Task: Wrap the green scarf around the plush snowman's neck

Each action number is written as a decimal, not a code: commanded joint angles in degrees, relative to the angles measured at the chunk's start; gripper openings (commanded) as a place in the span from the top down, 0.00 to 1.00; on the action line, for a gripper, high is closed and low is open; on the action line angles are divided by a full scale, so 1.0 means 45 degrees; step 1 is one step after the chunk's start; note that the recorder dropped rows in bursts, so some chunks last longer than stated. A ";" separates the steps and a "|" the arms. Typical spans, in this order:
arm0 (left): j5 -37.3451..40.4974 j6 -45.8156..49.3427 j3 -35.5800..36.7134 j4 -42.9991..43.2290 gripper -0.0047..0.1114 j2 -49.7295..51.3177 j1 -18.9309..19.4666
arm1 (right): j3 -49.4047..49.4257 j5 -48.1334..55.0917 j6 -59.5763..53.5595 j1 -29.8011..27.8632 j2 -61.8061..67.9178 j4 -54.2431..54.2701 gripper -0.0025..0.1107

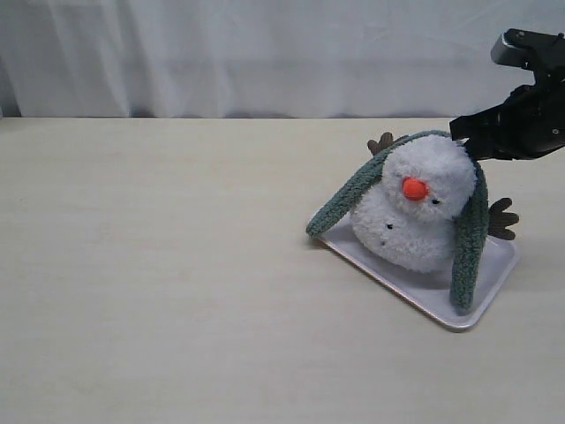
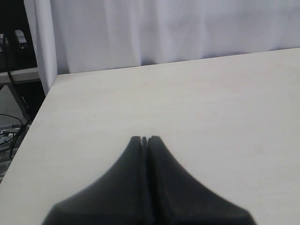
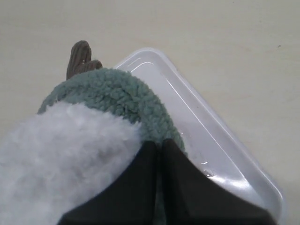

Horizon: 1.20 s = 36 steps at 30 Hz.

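Note:
The plush snowman [image 1: 413, 225] leans on a pale tray [image 1: 415, 296] at the right of the exterior view. The green scarf [image 1: 353, 190] is draped over the top of its head, one end hanging to the left and the other end down the right side. My right gripper [image 1: 459, 131] is behind the head; in the right wrist view it [image 3: 160, 143] is shut on the green scarf [image 3: 117, 91], next to the white plush [image 3: 61, 150]. My left gripper [image 2: 145, 139] is shut on nothing above bare table and does not show in the exterior view.
A white curtain [image 1: 265, 53] hangs behind the wooden table [image 1: 159, 265]. A brown twig arm [image 3: 79, 56] sticks out past the scarf. The tray's rim [image 3: 211, 126] lies beside the right fingers. The table's left edge [image 2: 33, 126] shows in the left wrist view.

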 commanded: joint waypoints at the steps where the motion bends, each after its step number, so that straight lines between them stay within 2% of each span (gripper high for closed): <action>1: -0.0088 0.0028 0.0043 -0.0034 0.96 -0.0029 -0.0038 | -0.0055 -0.0274 -0.0156 -0.0070 0.0392 0.0013 0.94; 20: -0.0088 0.0028 0.0043 -0.0034 0.96 -0.0029 -0.0038 | -0.0055 0.0082 -0.0362 -0.0070 0.1067 0.0013 0.94; 28: -0.0088 0.0028 0.0043 -0.0034 0.96 -0.0029 -0.0038 | -0.0055 0.0472 0.0080 -0.0070 -0.1263 0.0013 0.94; 36: -0.0088 0.0028 0.0043 -0.0034 0.96 -0.0029 -0.0038 | -0.0055 0.1675 0.1069 -0.0070 -0.2838 -0.1373 0.94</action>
